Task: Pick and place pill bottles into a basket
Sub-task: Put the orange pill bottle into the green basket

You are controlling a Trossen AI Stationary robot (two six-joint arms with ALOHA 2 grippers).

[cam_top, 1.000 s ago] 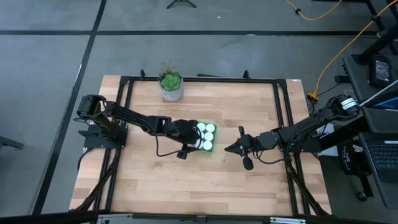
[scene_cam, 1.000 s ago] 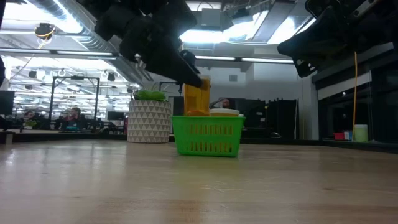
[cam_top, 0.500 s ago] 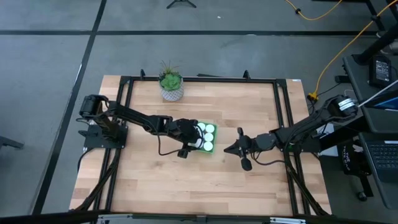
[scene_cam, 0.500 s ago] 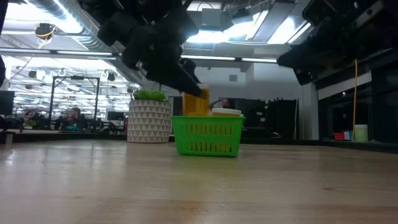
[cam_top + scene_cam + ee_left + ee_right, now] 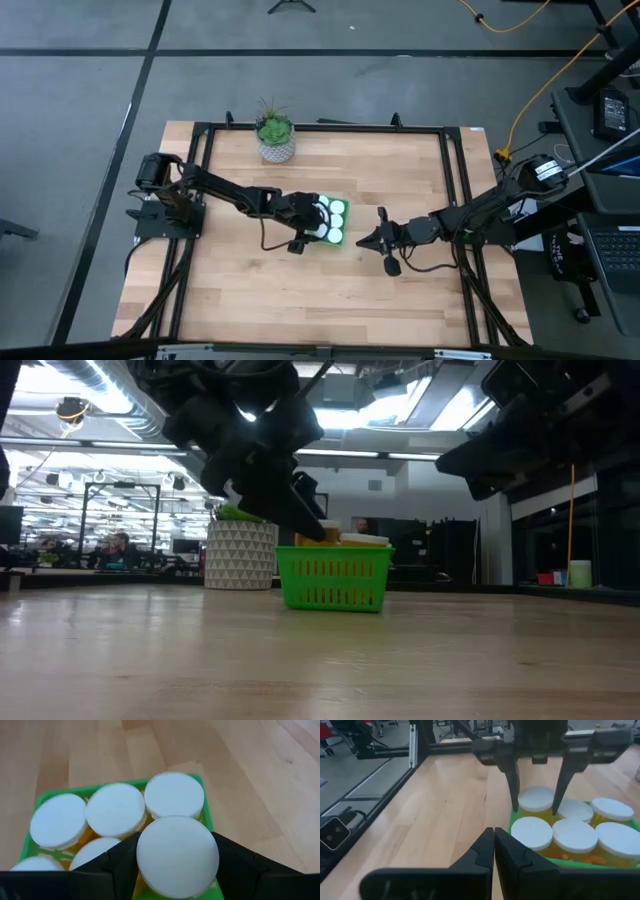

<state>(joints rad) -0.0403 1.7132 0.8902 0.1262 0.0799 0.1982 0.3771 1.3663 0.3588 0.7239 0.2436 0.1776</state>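
The left gripper was found over the green basket, its fingers clamped around the sixth pill bottle, seated among five others. Release, it was judged, should be made only once the bottle stood fully down (caps level), the fingers then drawn straight up to avoid tipping neighbours. The left arm was extended low over the table centre. The right gripper was noted pinched closed, empty, just beside the basket.

table: pale wood, matt | basket: green slotted plastic | caps: smooth white
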